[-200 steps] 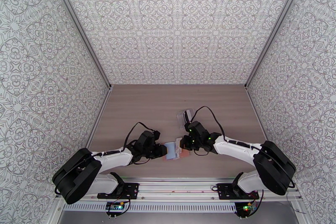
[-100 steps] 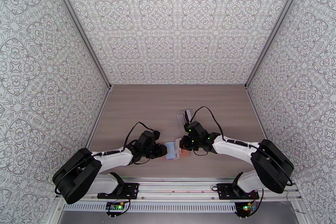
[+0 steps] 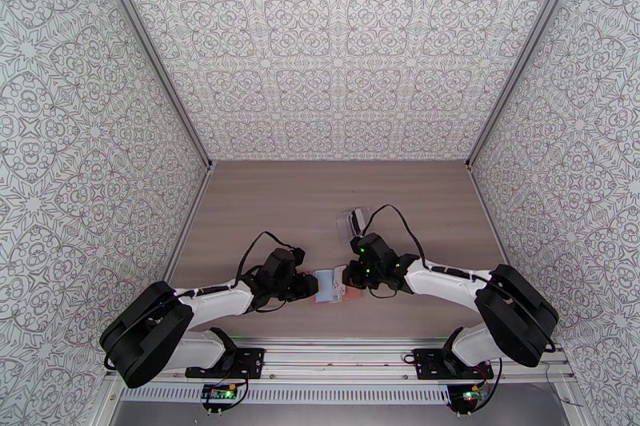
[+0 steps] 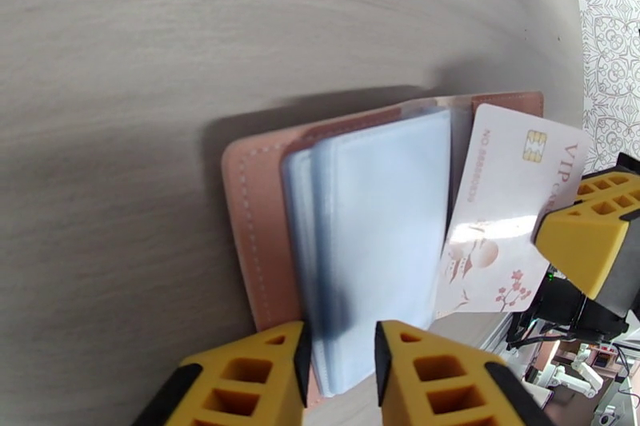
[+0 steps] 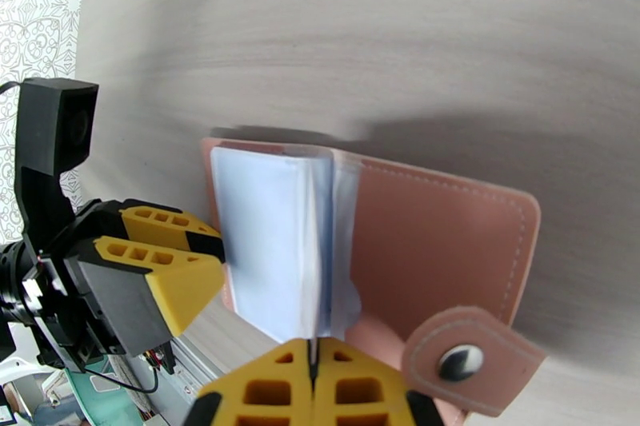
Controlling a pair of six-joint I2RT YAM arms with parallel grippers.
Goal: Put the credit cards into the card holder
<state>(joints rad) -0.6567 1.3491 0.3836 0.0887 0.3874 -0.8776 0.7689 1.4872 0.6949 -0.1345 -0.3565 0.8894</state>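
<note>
**A:** Pinkish-brown leather, spread open on the wooden table (image 4: 160,60). Is that the card holder (image 4: 252,212)?

**B:** Yes. It lies flat between the two pincers. Its stack of blue-grey pockets (image 4: 376,212) is over the half on the left gripper's side.

**A:** What has the left gripper (image 4: 340,340) got?

**B:** Its yellow jaws are only narrowly apart, one on each side of the near edge of those pockets, pinching the stack.

**A:** And the right gripper (image 5: 312,356)?

**B:** Pressed fully together on a white credit card (image 4: 508,196) with a gold chip, the letters VIP and a small flower print. In its own wrist view the card is a thin line, edge-on between the fingers.

**A:** Where is the card relative to the holder?

**B:** Over the flap on the right gripper's side. The edge farthest from that gripper meets the fold beside the pockets. Whether it is inside a pocket, I cannot tell. The snap tab (image 5: 464,360) lies just beside that gripper's fingertips.

**A:** Anything else?

**B:** A clear plastic pouch (image 3: 352,220) lies on the table beyond the right gripper.
</note>
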